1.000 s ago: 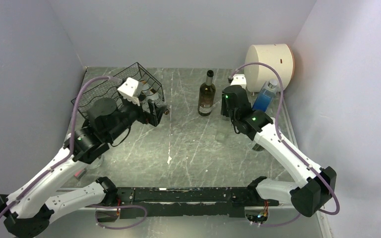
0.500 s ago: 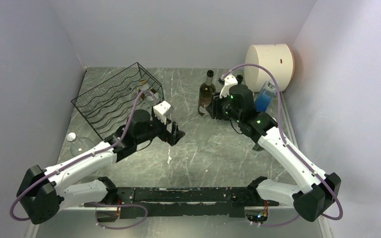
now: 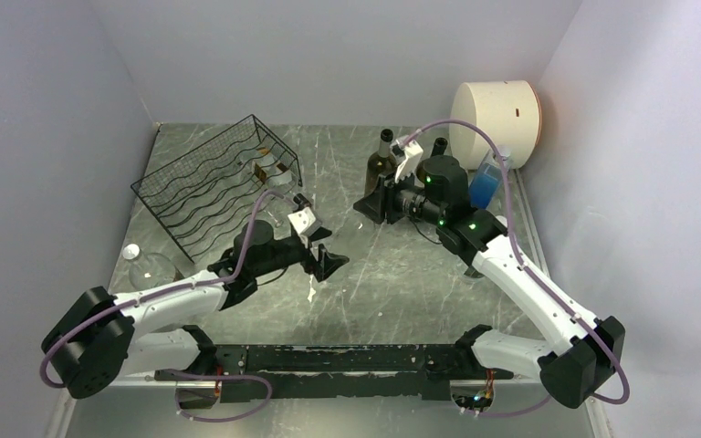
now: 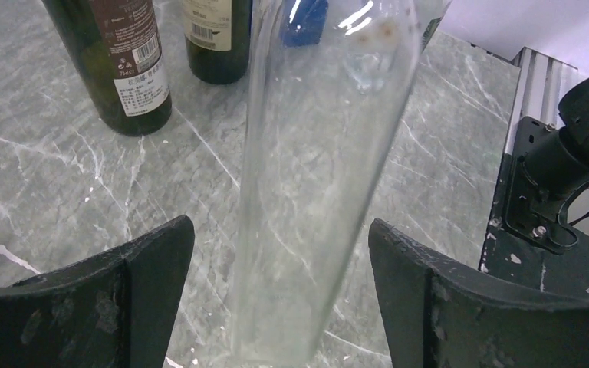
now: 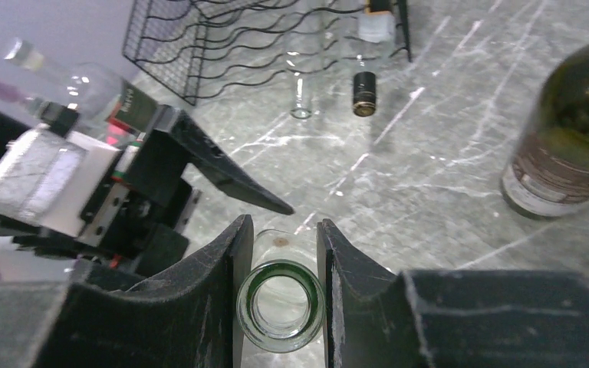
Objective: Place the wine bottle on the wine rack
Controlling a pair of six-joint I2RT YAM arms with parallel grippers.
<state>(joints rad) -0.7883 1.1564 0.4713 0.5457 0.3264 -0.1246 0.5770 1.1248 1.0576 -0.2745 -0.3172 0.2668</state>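
Slippage is being risked: the wine bottle (image 4: 314,153) is being pinched by its neck in the right jaws, while the left jaws are being held wide around it, empty, the wine rack (image 3: 210,187) well apart.

The left arm (image 3: 169,297) and right arm (image 3: 529,283) have white link shells between black joint housings, each trailing a looping purple cable (image 3: 461,125). Green lights dot the right arm. The left gripper (image 4: 278,230) has matte black, scuffed fingers (image 4: 107,299). A black rail (image 3: 347,358) spans the worktop's near edge.
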